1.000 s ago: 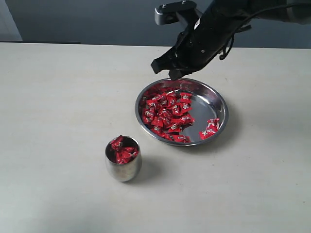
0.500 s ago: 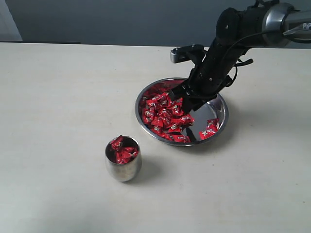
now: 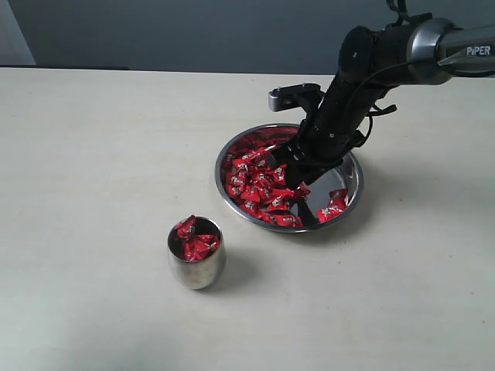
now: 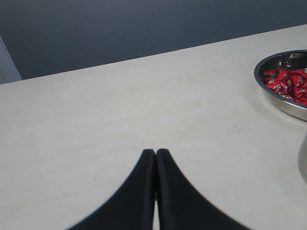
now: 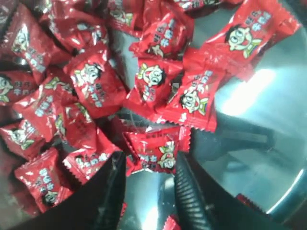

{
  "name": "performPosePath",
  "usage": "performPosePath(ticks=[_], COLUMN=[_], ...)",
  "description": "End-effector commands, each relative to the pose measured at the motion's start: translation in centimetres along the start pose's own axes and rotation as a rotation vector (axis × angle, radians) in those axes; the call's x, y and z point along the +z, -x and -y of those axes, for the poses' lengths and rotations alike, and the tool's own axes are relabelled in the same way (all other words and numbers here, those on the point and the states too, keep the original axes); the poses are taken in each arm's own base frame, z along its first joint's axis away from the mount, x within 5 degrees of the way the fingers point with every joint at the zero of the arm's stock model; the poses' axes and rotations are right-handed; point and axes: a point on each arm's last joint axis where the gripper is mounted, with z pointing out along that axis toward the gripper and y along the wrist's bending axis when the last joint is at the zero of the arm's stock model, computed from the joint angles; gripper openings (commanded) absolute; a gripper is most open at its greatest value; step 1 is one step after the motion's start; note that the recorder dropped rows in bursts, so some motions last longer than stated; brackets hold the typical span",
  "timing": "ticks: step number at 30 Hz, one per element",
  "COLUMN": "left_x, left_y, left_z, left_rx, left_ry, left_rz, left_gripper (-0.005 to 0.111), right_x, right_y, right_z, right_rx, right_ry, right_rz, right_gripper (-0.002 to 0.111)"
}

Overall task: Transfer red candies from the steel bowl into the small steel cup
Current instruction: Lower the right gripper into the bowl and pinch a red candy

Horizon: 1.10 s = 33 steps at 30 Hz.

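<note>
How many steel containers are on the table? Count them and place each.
2. The steel bowl lies right of centre, with the right claw inside it among the red candies; the small steel cup stands apart, lower left in the exterior view. None appears hidden.

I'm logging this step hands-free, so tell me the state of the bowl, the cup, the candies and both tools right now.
steel bowl: upright, candies heaped on one side, the rest mostly bare.
red candies: wrapped, most in the bowl, some in the cup.
small steel cup: upright, candies near its rim, apart from the bowl.
right tool: open, down in the bowl, one candy at its fingertips, unclamped.
left tool: shut, empty, over the table.
</note>
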Motion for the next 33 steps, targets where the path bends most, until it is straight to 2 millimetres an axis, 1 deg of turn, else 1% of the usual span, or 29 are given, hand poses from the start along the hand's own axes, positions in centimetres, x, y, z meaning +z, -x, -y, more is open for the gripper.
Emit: performPosePath(ticks=[1,7,11,13,17,18,22,26,33], left_x=[0.0,0.0,0.0,0.0,0.0,0.0,0.0,0.0,0.0], left_y=[0.1,0.1,0.1,0.1,0.1,0.1,0.1,0.1,0.1], left_z=[0.0,0.0,0.0,0.0,0.0,0.0,0.0,0.0,0.0], left_rx=[-0.005,-0.005,-0.005,-0.005,-0.005,-0.005,-0.005,-0.005,-0.005], left_ry=[-0.007,-0.007,-0.007,-0.007,-0.007,-0.007,-0.007,-0.007,-0.007], left_rz=[0.013,0.013,0.013,0.013,0.013,0.013,0.013,0.013,0.013], left_gripper=[0.000,0.000,0.000,0.000,0.000,0.000,0.000,0.000,0.000], right_x=[0.3,1.7,1.8,1.8,1.8,1.8,1.5,0.0,-3.6], right_y=[0.1,-0.2,-0.1,-0.1,-0.1,-0.1,0.0,0.3,0.6], right_z=[0.3,0.6,0.7,0.7,0.7,0.7,0.6,0.2,-1.0], right_rx=[-0.002,0.006,0.007,0.010,0.012,0.012,0.011,0.006,0.010], right_ry=[-0.005,0.002,-0.001,0.001,0.002,0.002,0.003,0.002,0.029], right_rz=[0.014,-0.019,-0.012,-0.009,-0.006,-0.006,0.000,0.037,0.117], right_gripper=[0.035,0.035,0.033,0.026,0.003,-0.001,-0.001,-0.001,-0.001])
